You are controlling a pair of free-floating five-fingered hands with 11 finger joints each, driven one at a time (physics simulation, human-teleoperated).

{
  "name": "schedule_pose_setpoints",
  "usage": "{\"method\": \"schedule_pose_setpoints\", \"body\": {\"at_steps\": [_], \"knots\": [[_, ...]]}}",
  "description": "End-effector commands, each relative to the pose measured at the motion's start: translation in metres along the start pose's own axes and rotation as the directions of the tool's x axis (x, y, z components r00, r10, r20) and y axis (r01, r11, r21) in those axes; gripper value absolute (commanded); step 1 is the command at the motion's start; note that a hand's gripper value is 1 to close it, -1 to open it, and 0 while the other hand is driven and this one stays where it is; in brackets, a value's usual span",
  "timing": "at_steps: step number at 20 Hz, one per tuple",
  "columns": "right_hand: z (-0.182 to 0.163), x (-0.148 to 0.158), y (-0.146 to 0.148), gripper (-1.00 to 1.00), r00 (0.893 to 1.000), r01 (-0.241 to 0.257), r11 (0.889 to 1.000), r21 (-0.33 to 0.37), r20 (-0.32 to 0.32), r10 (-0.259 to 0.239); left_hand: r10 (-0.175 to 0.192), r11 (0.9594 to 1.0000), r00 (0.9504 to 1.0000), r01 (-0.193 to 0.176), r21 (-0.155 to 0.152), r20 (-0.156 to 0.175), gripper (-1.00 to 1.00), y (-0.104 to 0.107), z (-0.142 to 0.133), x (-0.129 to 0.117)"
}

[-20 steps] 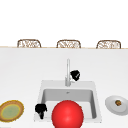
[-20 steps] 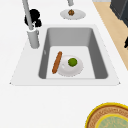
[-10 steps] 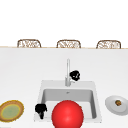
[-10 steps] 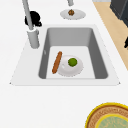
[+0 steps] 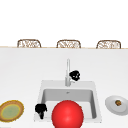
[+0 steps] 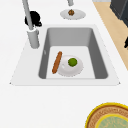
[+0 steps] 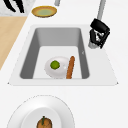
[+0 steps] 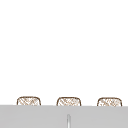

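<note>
My right hand (image 5: 75,75) hovers just right of the faucet (image 5: 67,72), its fingers curled in near the faucet's handle; it also shows behind the spout (image 6: 33,19) and against the faucet's base (image 7: 100,31). Off the sink's (image 5: 40,90) front left corner, my left hand (image 5: 40,109) hangs in the air with relaxed fingers pointing down, out over the floor side (image 7: 15,6). In the basin lies a white plate (image 6: 70,67) with a green lime (image 6: 72,62) on it. A brown sausage-like stick (image 6: 57,62) rests against the plate's edge.
A yellow-rimmed plate (image 5: 11,111) sits on the counter left of the sink. A white plate (image 5: 118,105) with a small brown food item (image 7: 44,123) sits to the right. A big red ball (image 5: 67,117) covers the sink's front edge. Three wicker chair backs (image 5: 68,44) line the far side.
</note>
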Motion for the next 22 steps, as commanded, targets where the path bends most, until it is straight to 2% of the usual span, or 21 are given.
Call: {"method": "schedule_pose_setpoints", "body": {"at_steps": [1, 8, 10, 12, 13, 19, 22], "knots": [[0.017, 0.013, -0.021, 1.0, 0.998, -0.058, 0.998, 0.03, 0.009, 0.058, 0.0, 1.0, 1.0, 0.0, 0.0, 0.0, 0.0, 0.0, 0.0, 0.0], [0.019, 0.015, -0.006, 1.0, 0.999, -0.036, 0.998, -0.045, -0.007, 0.036, 0.0, 1.0, 1.0, 0.0, 0.0, 0.0, 0.0, 0.0, 0.0, 0.0], [0.016, 0.007, -0.01, 1.0, 1.0, -0.023, 0.999, -0.047, -0.021, 0.022, 0.0, 1.0, 1.0, 0.0, 0.0, 0.0, 0.0, 0.0, 0.0, 0.0], [0.01, -0.009, -0.019, 1.0, 1.0, 0.001, 1.0, -0.016, 0.003, -0.001, 0.0, 1.0, 1.0, 0.0, 0.0, 0.0, 0.0, 0.0, 0.0, 0.0], [0.008, -0.014, -0.024, -1.0, 1.0, 0.009, 1.0, -0.012, 0.01, -0.009, 0.0, 1.0, 1.0, 0.0, 0.0, 0.0, 0.0, 0.0, 0.0, 0.0], [0.004, -0.016, -0.027, -1.0, 1.0, -0.018, 0.999, 0.033, -0.021, 0.019, 0.0, 1.0, 1.0, 0.0, 0.0, 0.0, 0.0, 0.0, 0.0, 0.0], [0.006, -0.017, -0.029, -1.0, 0.999, -0.029, 0.998, 0.056, -0.014, 0.03, 0.0, 1.0, 1.0, 0.0, 0.0, 0.0, 0.0, 0.0, 0.0, 0.0]]}}
